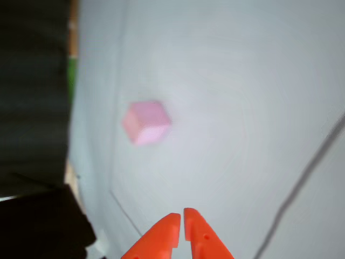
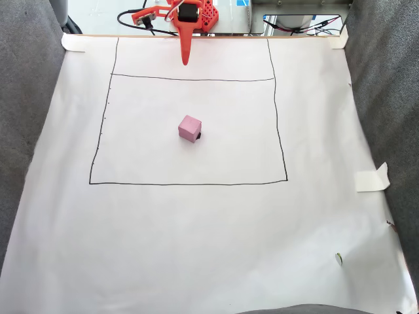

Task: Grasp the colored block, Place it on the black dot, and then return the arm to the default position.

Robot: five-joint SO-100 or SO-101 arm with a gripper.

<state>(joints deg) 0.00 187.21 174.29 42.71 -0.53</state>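
In the other view the picture is blurred. The jaws come up from the bottom edge as two orange pointed fingers, their tips almost together with only a thin slit between them — closed, and gripping nothing. The gripper hangs over the white paper. The block is a pink cube resting on the paper up and to the left of the tips, well apart from them. A thin dark line runs diagonally across the paper on the right side, and a finer line slants toward the jaws from the left. Along the left edge lies a dark area; what it is cannot be told.

In the fixed view the paper covers the tabletop, taped at its corners, with grey fabric on both sides. A rectangle is drawn on it in black pen, with a cross line near its far end. The block sits inside the rectangle, roughly in the middle, flat on the paper. A small dark patch — the dot — peeks out at the block's lower right corner, mostly covered by it. The arm is folded back at the far edge, and its gripper points down onto the paper above the cross line, tapering to one tip, well apart from the block. A loose bit of tape lies at the right edge of the paper
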